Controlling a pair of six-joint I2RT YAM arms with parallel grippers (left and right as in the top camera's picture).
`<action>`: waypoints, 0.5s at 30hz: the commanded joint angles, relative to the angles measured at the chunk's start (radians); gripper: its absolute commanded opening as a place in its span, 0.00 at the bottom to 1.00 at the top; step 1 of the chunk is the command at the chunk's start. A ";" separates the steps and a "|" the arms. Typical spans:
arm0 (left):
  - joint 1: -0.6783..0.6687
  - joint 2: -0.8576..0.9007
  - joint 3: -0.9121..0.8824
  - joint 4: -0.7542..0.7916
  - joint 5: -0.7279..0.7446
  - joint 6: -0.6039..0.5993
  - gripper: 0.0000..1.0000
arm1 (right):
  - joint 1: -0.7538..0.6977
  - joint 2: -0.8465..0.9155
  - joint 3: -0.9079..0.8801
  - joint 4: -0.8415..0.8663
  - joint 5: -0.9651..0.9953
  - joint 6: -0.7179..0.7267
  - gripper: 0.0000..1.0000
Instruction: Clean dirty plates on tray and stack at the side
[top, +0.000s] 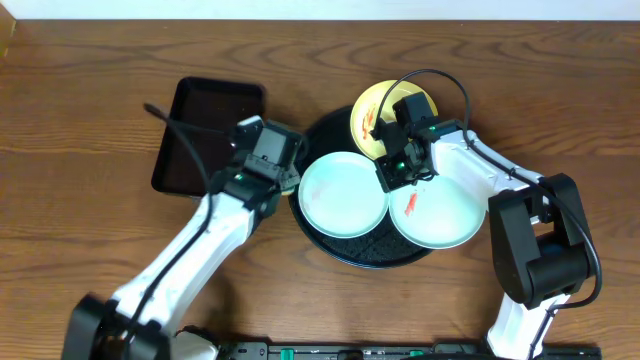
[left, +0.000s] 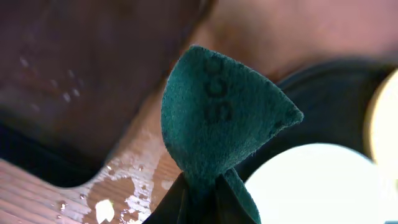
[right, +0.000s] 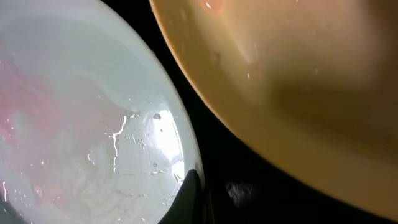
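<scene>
Clamped on the green pad (left: 217, 118), the left gripper (top: 288, 178) should press it flat onto the blue-green plate (top: 342, 195) just ahead; the right gripper (top: 392, 175) is shut.

Overhead looks straight down; left wrist faces 1 o'clock, right wrist 10 o'clock, only the right close above the tray (top: 350, 250).
</scene>
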 joint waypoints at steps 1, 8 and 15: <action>-0.001 -0.118 -0.003 -0.014 -0.057 -0.002 0.07 | 0.001 -0.023 0.028 -0.011 0.000 -0.019 0.01; 0.035 -0.186 -0.003 -0.060 -0.057 0.003 0.08 | 0.001 -0.184 0.061 -0.013 0.063 -0.047 0.01; 0.150 -0.186 -0.003 -0.116 -0.044 0.003 0.08 | 0.001 -0.355 0.062 -0.007 0.277 -0.056 0.01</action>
